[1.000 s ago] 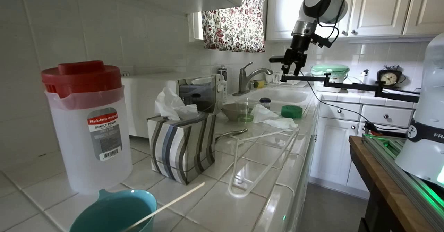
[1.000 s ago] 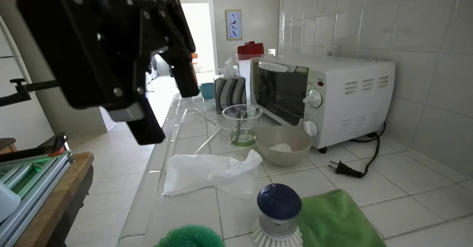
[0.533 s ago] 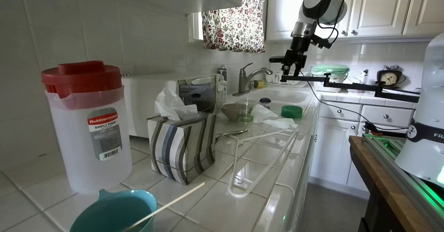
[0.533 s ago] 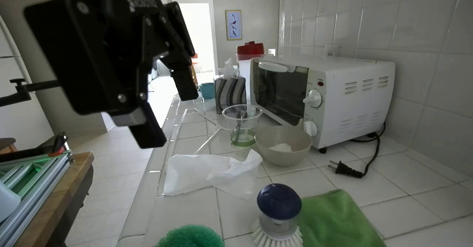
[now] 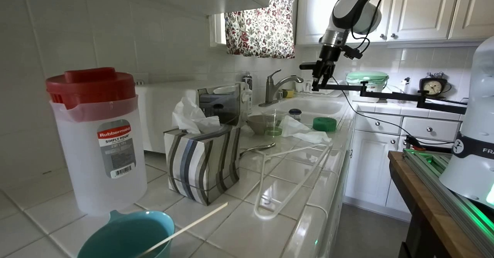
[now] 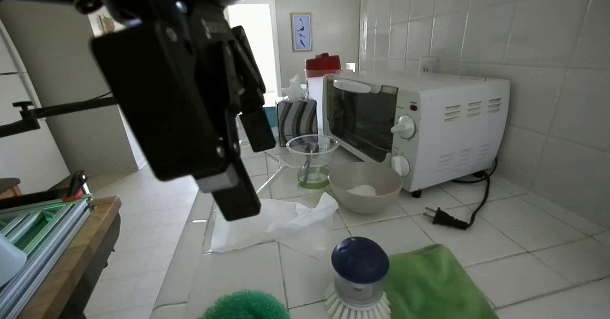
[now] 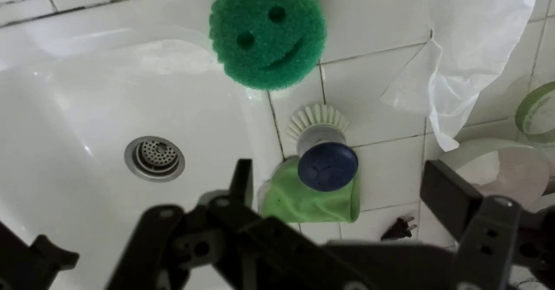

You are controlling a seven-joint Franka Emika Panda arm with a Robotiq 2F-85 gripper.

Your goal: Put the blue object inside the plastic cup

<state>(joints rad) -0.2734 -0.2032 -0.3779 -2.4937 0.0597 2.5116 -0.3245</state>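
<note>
Tiled kitchen counter (image 6: 533, 281), its back edge along a tiled wall (image 6: 543, 42) and its front edge facing the floor (image 6: 138, 242); a sink (image 7: 86, 108) is set into it (wrist view). From left to right in an exterior view: the black fingers (image 6: 237, 196) hang above the counter, spread wide and empty. A green sponge (image 6: 245, 305) lies near the front edge, at a corner of the sink. A crumpled white sheet (image 6: 276, 223) lies farther along that edge. The clear plastic cup (image 6: 312, 158), green at its foot, stands upright on the far side of the sheet from the sink. The brush (image 6: 360, 266), dark blue on top, stands upright on white bristles just beside the sink's rim, well apart from the cup. A beige bowl (image 6: 367, 206) sits just beside the cup, toward the back edge. A white toaster oven (image 6: 452, 133) stands nearer the back edge. A green cloth (image 6: 433, 281) lies at the brush's side; a black plug (image 6: 448, 219) lies near the oven.
</note>
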